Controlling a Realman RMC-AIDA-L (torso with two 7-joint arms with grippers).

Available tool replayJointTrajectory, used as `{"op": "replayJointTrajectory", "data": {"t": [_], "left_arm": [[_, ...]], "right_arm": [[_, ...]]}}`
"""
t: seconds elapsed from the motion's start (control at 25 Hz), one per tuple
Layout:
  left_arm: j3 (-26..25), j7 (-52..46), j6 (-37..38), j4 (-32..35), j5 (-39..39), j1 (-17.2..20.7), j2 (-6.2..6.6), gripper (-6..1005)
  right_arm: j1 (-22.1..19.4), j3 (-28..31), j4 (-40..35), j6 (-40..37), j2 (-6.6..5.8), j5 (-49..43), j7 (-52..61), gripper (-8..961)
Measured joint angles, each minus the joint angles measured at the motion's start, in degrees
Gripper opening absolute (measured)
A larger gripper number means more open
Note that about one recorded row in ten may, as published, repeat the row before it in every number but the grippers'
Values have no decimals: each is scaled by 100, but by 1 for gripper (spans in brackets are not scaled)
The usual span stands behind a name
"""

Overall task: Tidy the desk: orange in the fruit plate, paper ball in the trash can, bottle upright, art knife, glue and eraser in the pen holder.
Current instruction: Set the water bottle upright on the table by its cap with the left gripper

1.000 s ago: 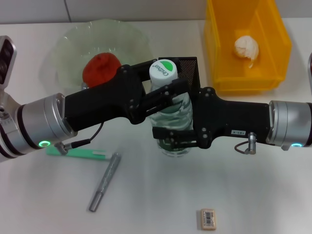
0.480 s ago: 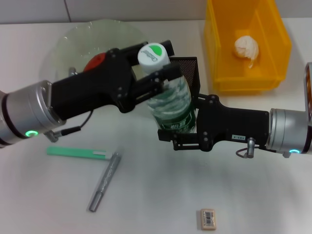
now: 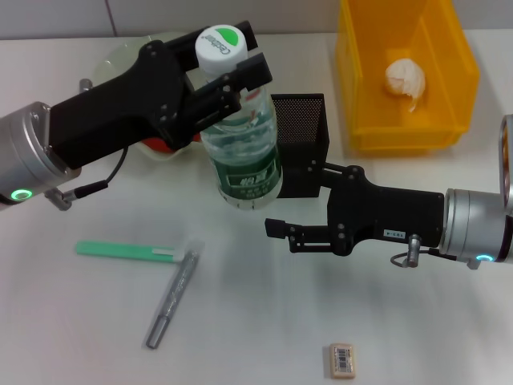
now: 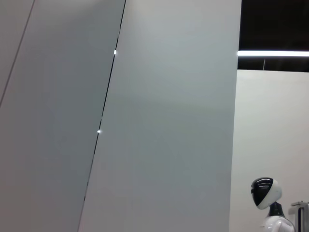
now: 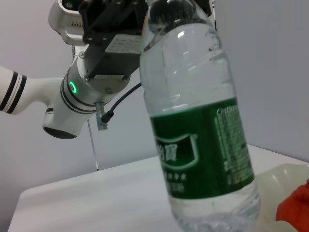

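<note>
My left gripper [image 3: 232, 84] is shut on the neck of the bottle [image 3: 240, 152], which hangs in the air, cap up and slightly tilted; it fills the right wrist view as the bottle [image 5: 203, 135]. My right gripper [image 3: 290, 198] stands open just beside and below the bottle, touching nothing. The orange [image 3: 156, 146] lies in the fruit plate [image 3: 120, 56], mostly hidden by the left arm. The paper ball [image 3: 405, 78] sits in the trash can [image 3: 457, 88]. The pen holder [image 3: 300, 128] stands behind the bottle. The eraser [image 3: 342, 358] lies near the front edge.
A green bar [image 3: 124, 251] and a grey metallic stick [image 3: 171, 299] lie on the table at front left, touching at one end; I cannot tell which is the art knife and which the glue. The left wrist view shows a wall, a ceiling light and a white robot.
The left gripper has lifted the bottle up and to the left, off the table. The right gripper has let go of the bottle's body and dropped back slightly.
</note>
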Motion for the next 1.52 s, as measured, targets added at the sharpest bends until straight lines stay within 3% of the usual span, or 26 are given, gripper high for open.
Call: {"op": "replayJointTrajectory", "data": {"t": [0.24, 0.44, 0.48, 0.68, 0.84, 1.04, 1.52], "left_arm": [[-123, 58, -52, 88, 35, 76, 27, 438], [-479, 64, -84, 92, 264, 111, 105, 438], [-663, 78, -164, 141, 414, 163, 190, 438], [-721, 243, -509, 426, 681, 356, 229, 438], [-721, 264, -590, 474, 748, 391, 229, 438], [-767, 751, -934, 508, 862, 562, 109, 438], [-779, 671, -1287, 470, 904, 737, 159, 444]], "right_arm": [[-9, 10, 105, -10, -12, -2, 18, 836], [-14, 16, 172, -25, -7, -3, 10, 837], [-15, 16, 184, -25, -7, -3, 9, 837], [-4, 16, 215, -11, -7, -5, 6, 837], [18, 25, 224, -4, -7, -5, 5, 836], [38, 32, 231, 61, -3, 0, 5, 835], [73, 30, 320, 88, 13, 139, 6, 837]]}}
